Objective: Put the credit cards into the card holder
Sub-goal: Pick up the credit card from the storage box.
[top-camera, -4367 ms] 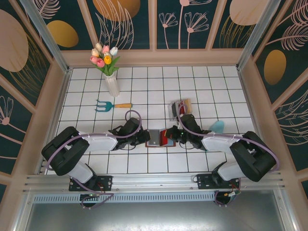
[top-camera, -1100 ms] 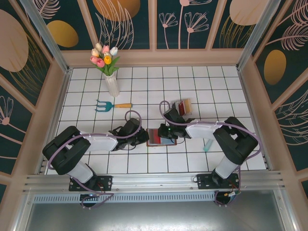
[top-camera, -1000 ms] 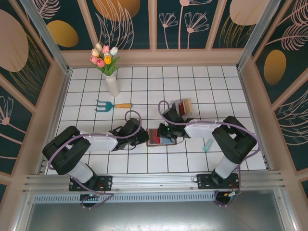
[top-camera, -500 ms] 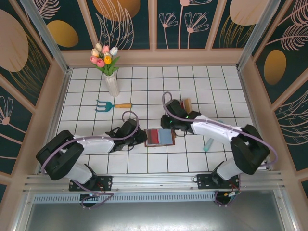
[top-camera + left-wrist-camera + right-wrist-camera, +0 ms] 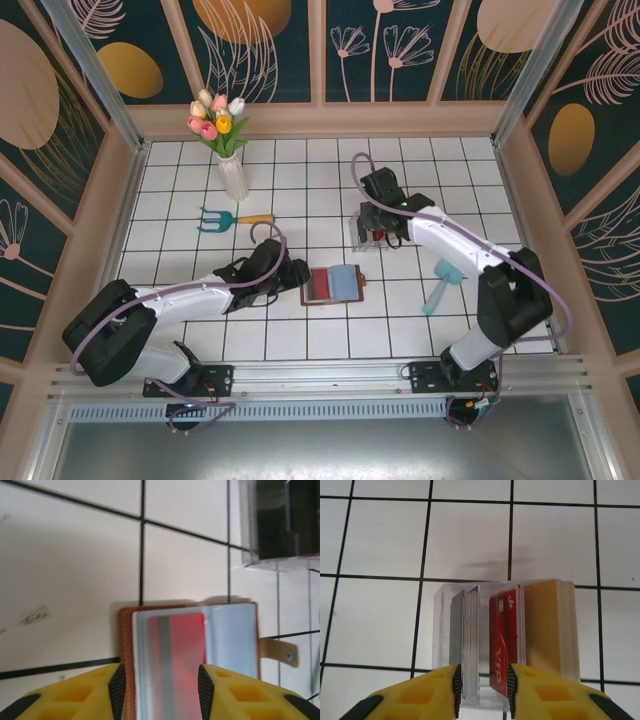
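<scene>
White tiles with black lines cover the desk (image 5: 320,335), and panels painted with leaves and flowers stand around it. Toward the near edge, about midway between the left and right edges, the brown wallet (image 5: 335,284) lies open and flat. The left tool (image 5: 288,278) is low over the desk, just beside the wallet's left side. In the left wrist view its yellow fingers (image 5: 75,695) stand apart, with the wallet's edge seen between them; whether they touch the leather I cannot tell. Inside the wallet a red card (image 5: 182,650) sits under a clear sleeve, an empty pale-blue sleeve (image 5: 346,283) is beside it, and the snap tab (image 5: 277,650) sticks out toward the right edge.

A teal utensil (image 5: 443,282) lies on the tiles nearer the right edge, well apart from the wallet.

Near the middle of the desk stands a clear plastic rack (image 5: 365,232) with the right tool (image 5: 378,215) above it, fingers apart and clamped on nothing. The rack holds grey cards (image 5: 457,630), one red, and a tan stack (image 5: 547,625), all upright.

Farther left lies a small garden fork (image 5: 235,218). A white vase (image 5: 233,178) of tulips stands toward the far left corner.
</scene>
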`<action>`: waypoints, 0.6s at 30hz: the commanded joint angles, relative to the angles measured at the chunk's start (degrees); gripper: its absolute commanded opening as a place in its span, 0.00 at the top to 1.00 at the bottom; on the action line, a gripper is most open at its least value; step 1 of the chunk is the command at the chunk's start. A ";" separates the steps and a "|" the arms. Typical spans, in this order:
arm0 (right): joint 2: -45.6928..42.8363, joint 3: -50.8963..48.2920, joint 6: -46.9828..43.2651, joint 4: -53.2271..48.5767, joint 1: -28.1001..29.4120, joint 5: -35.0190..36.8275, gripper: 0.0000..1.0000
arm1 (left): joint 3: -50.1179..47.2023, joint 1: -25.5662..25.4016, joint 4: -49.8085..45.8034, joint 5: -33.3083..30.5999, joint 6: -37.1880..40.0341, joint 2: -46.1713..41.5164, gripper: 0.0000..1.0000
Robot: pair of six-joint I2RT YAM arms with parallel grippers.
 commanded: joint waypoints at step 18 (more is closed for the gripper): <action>20.41 11.55 -4.56 -7.37 4.79 16.70 0.61 | 6.31 -0.37 2.41 -1.45 0.63 4.18 0.46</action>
